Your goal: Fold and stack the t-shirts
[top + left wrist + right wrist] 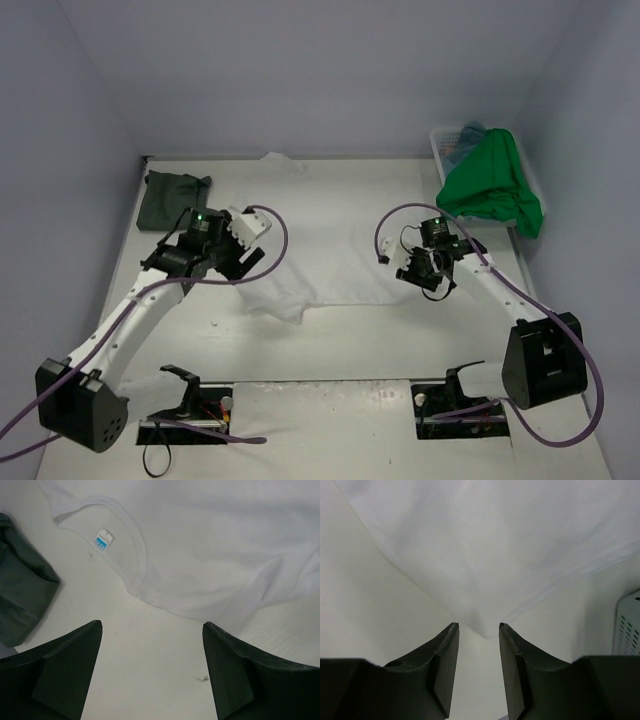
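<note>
— Where do we find the white t-shirt (330, 235)?
— Spread on the table (340, 345). Our left gripper (152, 625) gapes wide near its collar (132, 537); our right gripper (479, 626) stands parted, a shirt corner at its tips.

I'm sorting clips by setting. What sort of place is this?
Probably a robot lab booth: plain walls enclose a white table, with a left arm and right arm mounted at its near edge.
</note>
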{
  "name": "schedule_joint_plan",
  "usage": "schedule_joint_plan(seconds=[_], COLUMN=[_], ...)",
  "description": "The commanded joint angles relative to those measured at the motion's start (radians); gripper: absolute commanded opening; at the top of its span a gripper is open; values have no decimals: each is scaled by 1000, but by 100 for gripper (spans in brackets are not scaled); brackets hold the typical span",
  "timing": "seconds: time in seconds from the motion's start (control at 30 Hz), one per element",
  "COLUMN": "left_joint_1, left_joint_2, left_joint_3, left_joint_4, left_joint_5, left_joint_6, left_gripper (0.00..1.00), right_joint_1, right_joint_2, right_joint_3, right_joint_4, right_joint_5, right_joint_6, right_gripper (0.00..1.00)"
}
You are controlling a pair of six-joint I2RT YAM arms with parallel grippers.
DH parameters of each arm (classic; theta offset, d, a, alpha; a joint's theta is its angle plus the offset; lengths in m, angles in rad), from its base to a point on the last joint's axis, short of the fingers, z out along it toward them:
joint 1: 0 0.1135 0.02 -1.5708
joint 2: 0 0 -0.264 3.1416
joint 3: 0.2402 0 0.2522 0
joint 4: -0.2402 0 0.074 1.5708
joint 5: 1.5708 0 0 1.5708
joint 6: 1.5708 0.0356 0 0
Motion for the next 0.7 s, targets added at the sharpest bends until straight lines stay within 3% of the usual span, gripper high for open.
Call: schedule_joint_plan(seconds=[0.0, 0.37, 0.67], left_joint_1=[-75, -117, -119], left_joint_2=[-101, -163, -169], left_joint_3=[-65, -208, -251], left_joint_4=[72, 148, 190], left_joint_5=[-11, -80, -111], left_joint_6=[55, 94, 111], left_gripper=[76, 77, 77], right_joint_1=[0, -2, 0], right_joint_2=[-46, -63, -26], right_joint_3=[-31, -141, -144], right_joint_4=[-14, -7, 47], right_joint_5=[28, 63, 49], right_joint_6=[-81, -215, -269], right_gripper=[35, 50, 53])
